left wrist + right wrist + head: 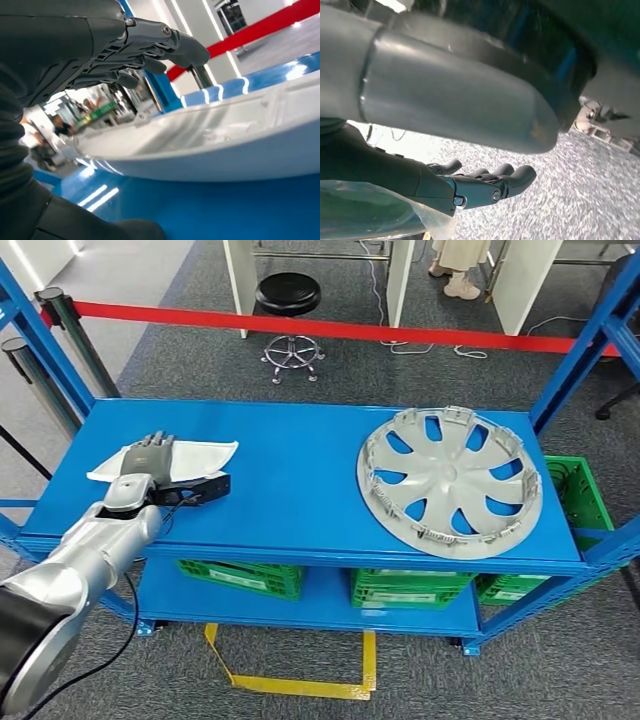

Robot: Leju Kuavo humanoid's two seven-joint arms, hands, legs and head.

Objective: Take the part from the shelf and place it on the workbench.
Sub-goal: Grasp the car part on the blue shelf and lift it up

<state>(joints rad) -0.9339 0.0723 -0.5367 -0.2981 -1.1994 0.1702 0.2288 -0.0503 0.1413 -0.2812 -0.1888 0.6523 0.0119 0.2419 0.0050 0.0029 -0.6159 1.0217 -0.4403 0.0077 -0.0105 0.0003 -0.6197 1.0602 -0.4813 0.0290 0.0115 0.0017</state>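
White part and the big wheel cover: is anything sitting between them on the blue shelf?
No. In the head view, the shelf top between the white part and the wheel cover is bare blue metal.

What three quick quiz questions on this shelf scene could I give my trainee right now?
1. True or false: the left hand lies over the white part on the top shelf.
2. Which thing lies at the right end of that shelf? A) hubcap B) stool C) green crate
3. Fill in: under the top shelf stand green ____.

Key: 1 true. 2 A, the hubcap. 3 crates. The stool stands on the carpet behind the shelf. The right hand hangs above the carpet, holding nothing.
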